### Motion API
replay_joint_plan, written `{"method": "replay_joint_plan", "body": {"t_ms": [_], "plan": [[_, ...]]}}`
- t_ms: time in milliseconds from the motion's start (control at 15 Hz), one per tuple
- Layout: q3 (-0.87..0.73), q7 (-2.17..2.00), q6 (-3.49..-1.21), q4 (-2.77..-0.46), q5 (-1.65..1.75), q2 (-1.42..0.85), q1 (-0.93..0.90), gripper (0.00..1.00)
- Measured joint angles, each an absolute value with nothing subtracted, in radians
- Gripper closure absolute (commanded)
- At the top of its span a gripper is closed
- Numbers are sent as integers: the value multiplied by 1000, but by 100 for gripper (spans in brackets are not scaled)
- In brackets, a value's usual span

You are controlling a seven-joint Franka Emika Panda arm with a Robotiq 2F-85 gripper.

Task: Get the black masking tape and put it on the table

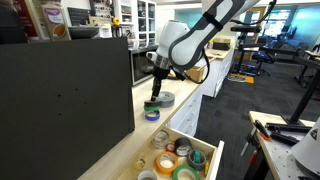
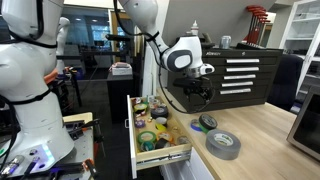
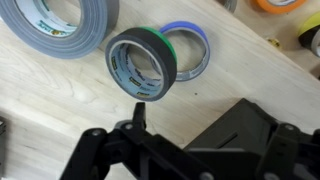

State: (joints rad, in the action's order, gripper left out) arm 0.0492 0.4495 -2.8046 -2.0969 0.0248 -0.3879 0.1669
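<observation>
The black masking tape (image 3: 138, 68) is a dark ring lying on the table (image 3: 60, 115), overlapping a green roll and a blue roll (image 3: 192, 42) behind it. It shows as a dark ring in an exterior view (image 2: 207, 123). My gripper (image 3: 190, 120) hovers just above and in front of it, jaws apart with nothing between them. In both exterior views the gripper (image 1: 155, 93) (image 2: 200, 97) hangs a little above the rolls on the table (image 1: 185, 115) (image 2: 270, 130).
A wide grey roll (image 3: 60, 25) (image 2: 224, 144) lies next to the stack. An open drawer (image 1: 207, 152) (image 2: 162, 156) holds several coloured rolls. A big black panel (image 1: 60, 100) stands along the counter. A black tool chest (image 2: 235, 75) is behind.
</observation>
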Motion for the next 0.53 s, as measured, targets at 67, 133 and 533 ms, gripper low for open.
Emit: {"method": "replay_joint_plan", "body": {"t_ms": [67,133,533], "plan": [[52,449,-2794,-2129,24,-360,167,0],[52,448,-2776,-2159,24,-330,166,0],[39,425,-2563,-2291,34,-156,151,0]]}}
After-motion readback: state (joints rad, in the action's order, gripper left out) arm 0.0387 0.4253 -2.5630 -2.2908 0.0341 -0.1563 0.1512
